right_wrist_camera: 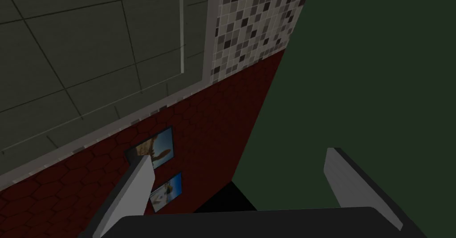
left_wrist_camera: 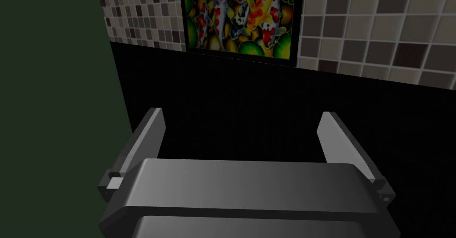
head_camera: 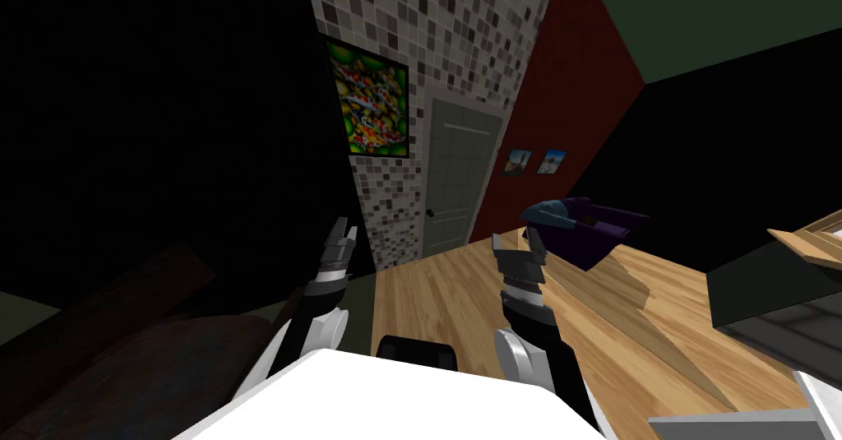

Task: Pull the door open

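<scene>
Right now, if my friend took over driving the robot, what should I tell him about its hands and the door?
Hands: the left gripper is open and empty, raised ahead of the chest and pointing at the koi painting. The right gripper is open and empty, raised and pointing at the top of the door and the red wall.
Things: the grey-green door looks shut, set in the tiled wall across the wood floor. Its small dark knob is on the left edge in the head view. Neither gripper touches it.
Done: nothing yet.
Left: drive closer, grip the knob, pull the door open.
</scene>
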{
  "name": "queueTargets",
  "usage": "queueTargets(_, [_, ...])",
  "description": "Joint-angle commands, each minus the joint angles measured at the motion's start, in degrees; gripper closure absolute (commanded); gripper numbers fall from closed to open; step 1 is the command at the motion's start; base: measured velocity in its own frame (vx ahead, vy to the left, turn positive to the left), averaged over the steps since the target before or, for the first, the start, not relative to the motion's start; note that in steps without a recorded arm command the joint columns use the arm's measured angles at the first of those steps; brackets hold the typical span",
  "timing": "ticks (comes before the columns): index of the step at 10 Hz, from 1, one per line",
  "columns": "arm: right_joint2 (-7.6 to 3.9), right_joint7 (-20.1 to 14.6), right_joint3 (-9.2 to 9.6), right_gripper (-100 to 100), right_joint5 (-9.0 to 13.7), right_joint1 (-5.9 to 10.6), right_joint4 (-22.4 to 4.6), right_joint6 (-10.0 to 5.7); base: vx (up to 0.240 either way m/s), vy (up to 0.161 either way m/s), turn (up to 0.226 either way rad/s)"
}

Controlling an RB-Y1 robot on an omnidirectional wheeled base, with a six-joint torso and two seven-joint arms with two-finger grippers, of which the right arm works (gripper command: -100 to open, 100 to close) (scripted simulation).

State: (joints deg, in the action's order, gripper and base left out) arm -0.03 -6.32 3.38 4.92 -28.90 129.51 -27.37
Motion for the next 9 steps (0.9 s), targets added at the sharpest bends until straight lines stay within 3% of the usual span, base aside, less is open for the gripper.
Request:
queueTargets(1, [-0.67,1.96,-0.25,-100,-0.89,0.16,-1.97,-0.87,0.073,0.015,0.029])
queueTargets(9, [-2.74,9.81,-1.25,-100,-4.45,0.81,-9.87,-4.37,0.133,0.03,0.038])
